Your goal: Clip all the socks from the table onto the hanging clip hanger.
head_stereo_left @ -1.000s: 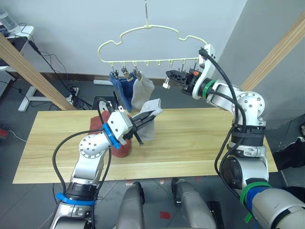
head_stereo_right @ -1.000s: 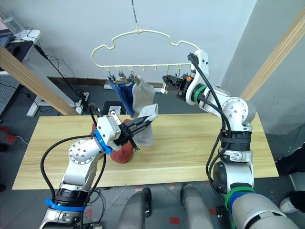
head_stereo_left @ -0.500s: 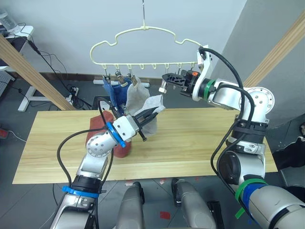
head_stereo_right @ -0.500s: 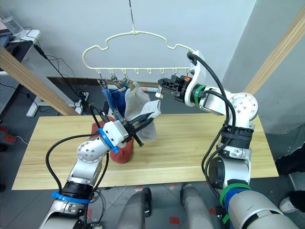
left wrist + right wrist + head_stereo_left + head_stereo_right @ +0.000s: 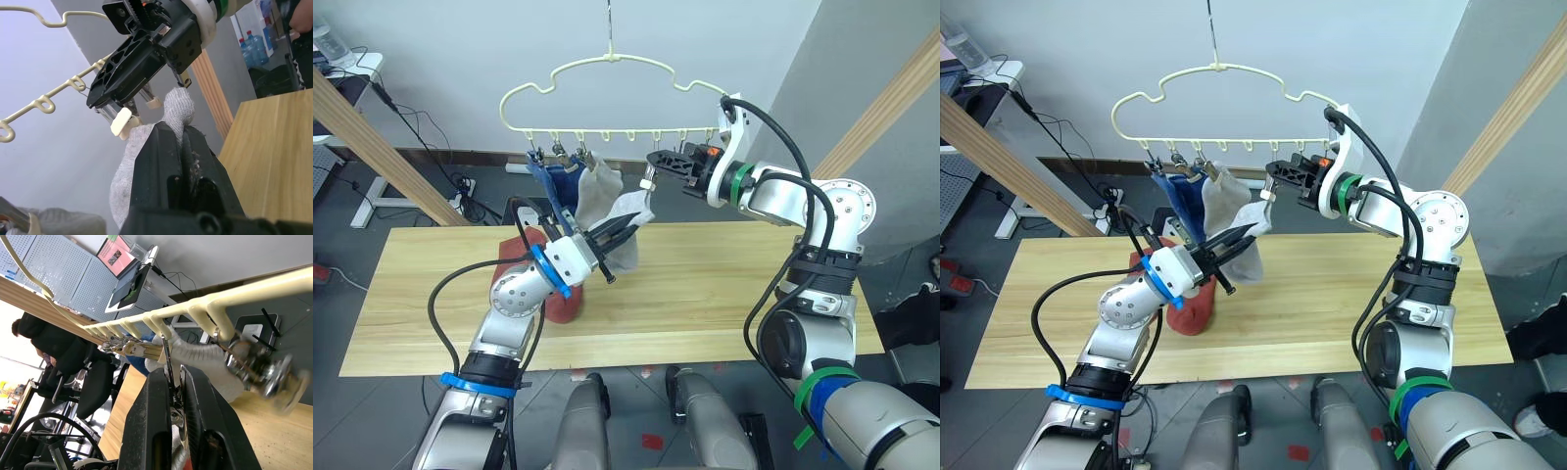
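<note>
Since half-second back: left gripper (image 5: 628, 221) has carried grey sock (image 5: 625, 227) up to clip (image 5: 121, 121) — pinched tight. Right gripper (image 5: 654, 161) squeezing clip, on clip hanger (image 5: 607, 98). Risk: hanger swings, sock edge misses the clip, drops to table (image 5: 724, 294).

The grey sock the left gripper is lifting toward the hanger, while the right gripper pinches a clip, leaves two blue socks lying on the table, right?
Not quite. The socks left on the table are rust-red, not blue; the blue socks already hang from the clip hanger, as the left eye view shows. The left gripper does hold the grey sock, and the right gripper pinches a clip.
</note>
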Action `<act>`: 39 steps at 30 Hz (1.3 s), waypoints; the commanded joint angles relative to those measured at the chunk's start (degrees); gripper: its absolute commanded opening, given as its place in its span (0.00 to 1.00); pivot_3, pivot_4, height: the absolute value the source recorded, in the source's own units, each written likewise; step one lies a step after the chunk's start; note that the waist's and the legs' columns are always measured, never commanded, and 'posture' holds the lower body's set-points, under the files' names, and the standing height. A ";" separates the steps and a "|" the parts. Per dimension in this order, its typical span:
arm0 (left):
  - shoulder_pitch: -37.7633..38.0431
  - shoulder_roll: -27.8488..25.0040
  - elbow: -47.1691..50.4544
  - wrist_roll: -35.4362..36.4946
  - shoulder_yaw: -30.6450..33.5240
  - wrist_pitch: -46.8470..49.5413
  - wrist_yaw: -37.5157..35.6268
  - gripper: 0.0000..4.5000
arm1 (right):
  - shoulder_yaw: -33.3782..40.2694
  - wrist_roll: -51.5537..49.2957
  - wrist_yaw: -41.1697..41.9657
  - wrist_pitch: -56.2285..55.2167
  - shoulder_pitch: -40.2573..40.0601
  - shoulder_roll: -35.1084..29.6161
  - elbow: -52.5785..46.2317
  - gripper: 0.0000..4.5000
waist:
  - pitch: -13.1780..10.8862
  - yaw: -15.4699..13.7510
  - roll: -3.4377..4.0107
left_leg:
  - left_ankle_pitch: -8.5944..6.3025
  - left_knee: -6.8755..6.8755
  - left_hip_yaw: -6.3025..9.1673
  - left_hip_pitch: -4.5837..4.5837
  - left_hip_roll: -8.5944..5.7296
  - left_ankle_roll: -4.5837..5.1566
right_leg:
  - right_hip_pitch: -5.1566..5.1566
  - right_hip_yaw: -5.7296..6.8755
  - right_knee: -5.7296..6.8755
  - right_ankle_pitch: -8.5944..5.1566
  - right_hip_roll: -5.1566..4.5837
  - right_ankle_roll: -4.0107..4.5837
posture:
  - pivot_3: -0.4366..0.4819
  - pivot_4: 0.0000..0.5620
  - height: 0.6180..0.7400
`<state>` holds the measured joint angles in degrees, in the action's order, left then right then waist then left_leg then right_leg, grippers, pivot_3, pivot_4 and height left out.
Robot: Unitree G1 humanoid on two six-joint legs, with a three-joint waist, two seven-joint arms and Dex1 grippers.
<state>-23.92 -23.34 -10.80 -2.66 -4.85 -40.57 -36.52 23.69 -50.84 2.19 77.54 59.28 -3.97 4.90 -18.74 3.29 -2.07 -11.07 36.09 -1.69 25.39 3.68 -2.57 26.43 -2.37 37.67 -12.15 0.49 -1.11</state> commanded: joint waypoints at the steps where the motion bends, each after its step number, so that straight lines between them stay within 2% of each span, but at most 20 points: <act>1: -0.69 -0.36 0.32 -0.66 -0.29 -1.77 1.58 0.01 | 0.45 -0.70 -0.60 0.75 -0.06 -0.17 -0.25 0.01 | 0.00 0.00 0.00 | 0.00 0.00 0.00 0.00 0.00 0.00 | 0.00 0.00 0.00 0.00 0.00 0.00 | 0.39 0.59 1.00; 34: -3.91 -1.10 -2.58 -4.71 -1.24 -5.63 7.18 0.01 | 1.80 -4.00 -2.83 4.36 -0.27 0.78 -0.18 0.01 | 0.00 -0.02 0.00 | 0.00 -0.01 -0.01 0.00 0.01 0.00 | -0.01 0.00 -0.02 0.00 0.00 0.00 | 0.40 0.58 1.00; 39: -3.63 -1.43 -2.13 -4.60 -1.46 -5.59 7.23 0.00 | 1.77 -4.33 -2.48 4.57 -0.28 0.93 -0.44 0.38 | 0.00 0.00 0.00 | 0.00 -0.01 0.00 0.00 0.01 0.00 | 0.00 0.01 -0.02 0.00 0.00 0.00 | 0.40 0.58 1.00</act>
<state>-27.52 -24.54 -14.23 -7.48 -6.21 -44.50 -29.93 25.56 -54.14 -0.30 81.85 58.78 -3.21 5.51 -18.74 3.29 -2.07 -11.07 36.08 -1.70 25.41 3.69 -2.57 26.45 -2.37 37.66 -12.15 0.49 -1.11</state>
